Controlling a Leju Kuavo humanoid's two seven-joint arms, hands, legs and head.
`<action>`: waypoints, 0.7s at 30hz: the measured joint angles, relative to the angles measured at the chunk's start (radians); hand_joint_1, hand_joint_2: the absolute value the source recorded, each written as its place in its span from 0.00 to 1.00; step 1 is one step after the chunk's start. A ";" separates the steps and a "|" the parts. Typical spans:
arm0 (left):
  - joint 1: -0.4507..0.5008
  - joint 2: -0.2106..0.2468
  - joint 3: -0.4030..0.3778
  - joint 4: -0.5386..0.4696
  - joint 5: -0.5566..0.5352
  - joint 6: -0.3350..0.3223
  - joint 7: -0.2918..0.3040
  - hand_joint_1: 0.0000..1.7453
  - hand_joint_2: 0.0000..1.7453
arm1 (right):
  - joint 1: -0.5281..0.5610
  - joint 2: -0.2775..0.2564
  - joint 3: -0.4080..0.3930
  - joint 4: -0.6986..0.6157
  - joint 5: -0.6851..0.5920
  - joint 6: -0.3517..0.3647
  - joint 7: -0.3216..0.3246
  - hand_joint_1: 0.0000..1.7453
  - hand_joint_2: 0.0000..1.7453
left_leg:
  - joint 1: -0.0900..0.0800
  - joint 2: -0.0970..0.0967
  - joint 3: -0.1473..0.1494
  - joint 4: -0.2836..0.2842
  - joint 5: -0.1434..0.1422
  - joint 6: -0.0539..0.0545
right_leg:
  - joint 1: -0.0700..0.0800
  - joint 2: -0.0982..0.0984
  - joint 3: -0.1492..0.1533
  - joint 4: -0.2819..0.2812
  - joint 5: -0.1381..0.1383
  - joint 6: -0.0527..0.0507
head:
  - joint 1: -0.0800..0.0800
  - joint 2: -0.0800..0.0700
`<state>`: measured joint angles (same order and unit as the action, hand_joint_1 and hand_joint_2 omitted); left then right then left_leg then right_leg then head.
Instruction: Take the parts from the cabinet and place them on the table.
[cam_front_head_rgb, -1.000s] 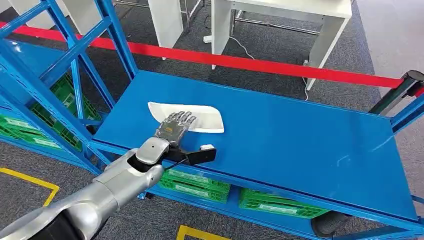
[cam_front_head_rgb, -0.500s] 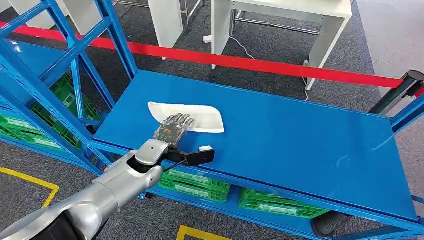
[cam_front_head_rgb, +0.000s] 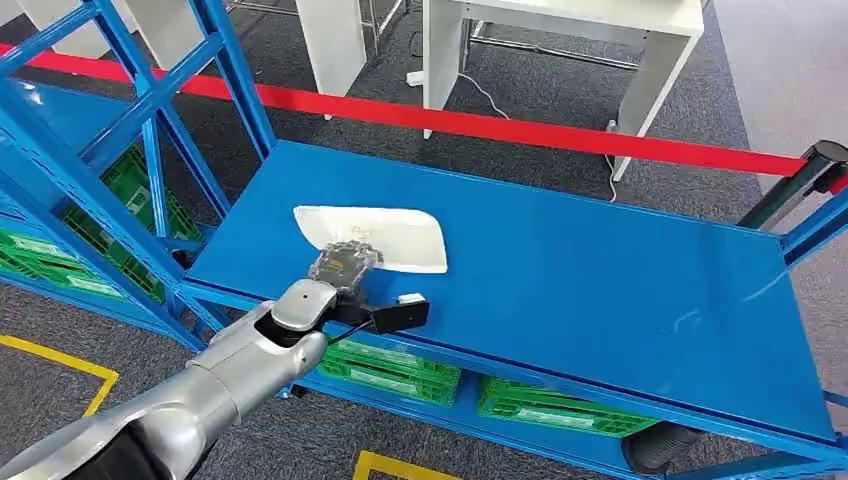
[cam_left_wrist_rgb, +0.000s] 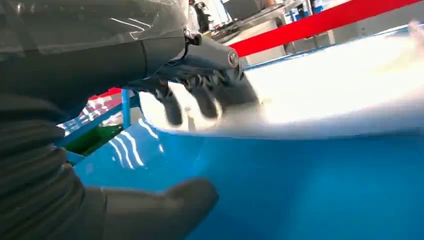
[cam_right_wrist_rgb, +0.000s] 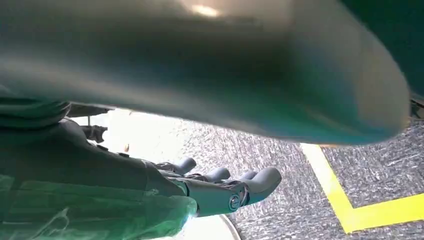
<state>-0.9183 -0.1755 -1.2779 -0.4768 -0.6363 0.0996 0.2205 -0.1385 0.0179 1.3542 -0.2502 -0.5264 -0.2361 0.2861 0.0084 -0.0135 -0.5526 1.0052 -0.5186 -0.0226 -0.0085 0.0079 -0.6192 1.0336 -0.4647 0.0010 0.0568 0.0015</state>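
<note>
A flat white part (cam_front_head_rgb: 395, 238) lies on the left half of the blue table (cam_front_head_rgb: 600, 270). My left hand (cam_front_head_rgb: 343, 264) sits at the part's near edge, its silver arm reaching in from the lower left. In the left wrist view the dark fingers (cam_left_wrist_rgb: 200, 100) bend down onto the white part (cam_left_wrist_rgb: 325, 90), while the thumb (cam_left_wrist_rgb: 165, 205) stays well apart over the blue top, so nothing is gripped. My right hand (cam_right_wrist_rgb: 215, 192) hangs over the carpet with its fingers stretched out and nothing in it.
A blue rack (cam_front_head_rgb: 100, 150) with green crates (cam_front_head_rgb: 130, 190) stands to the left. More green crates (cam_front_head_rgb: 560, 405) sit under the table. Red barrier tape (cam_front_head_rgb: 500, 127) runs behind it, before a white desk (cam_front_head_rgb: 560, 20). A yellow floor line (cam_right_wrist_rgb: 340, 210) lies below my right hand.
My left hand has stayed at the near edge of the white part, and its fingers have bent downward. The part has shifted very slightly.
</note>
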 joint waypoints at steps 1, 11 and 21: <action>0.000 0.000 0.000 0.001 0.000 -0.001 0.000 0.73 1.00 | 0.000 0.000 0.000 0.000 0.000 0.000 0.000 0.00 0.00 | 0.000 0.000 0.000 0.000 0.000 0.000 | 0.000 0.000 0.000 0.000 0.000 0.000 | 0.000 0.000; 0.002 -0.002 0.000 0.008 0.000 -0.004 0.000 0.42 1.00 | 0.001 0.000 0.000 0.000 0.000 0.002 -0.002 0.00 0.00 | 0.000 0.000 0.000 0.000 0.000 0.000 | 0.000 0.000 0.000 0.000 0.000 0.000 | 0.000 0.000; 0.003 -0.005 0.000 0.011 0.008 -0.002 -0.006 0.70 1.00 | 0.002 0.001 0.000 0.000 0.000 0.009 -0.011 0.00 0.00 | 0.000 0.000 0.000 0.000 0.000 0.000 | 0.000 0.000 0.000 0.000 0.000 0.000 | 0.000 0.000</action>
<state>-0.9150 -0.1808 -1.2779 -0.4654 -0.6283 0.0973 0.2144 -0.1368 0.0191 1.3542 -0.2499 -0.5264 -0.2274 0.2747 0.0084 -0.0135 -0.5524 1.0052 -0.5186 -0.0226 -0.0085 0.0079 -0.6190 1.0335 -0.4647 0.0010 0.0568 0.0015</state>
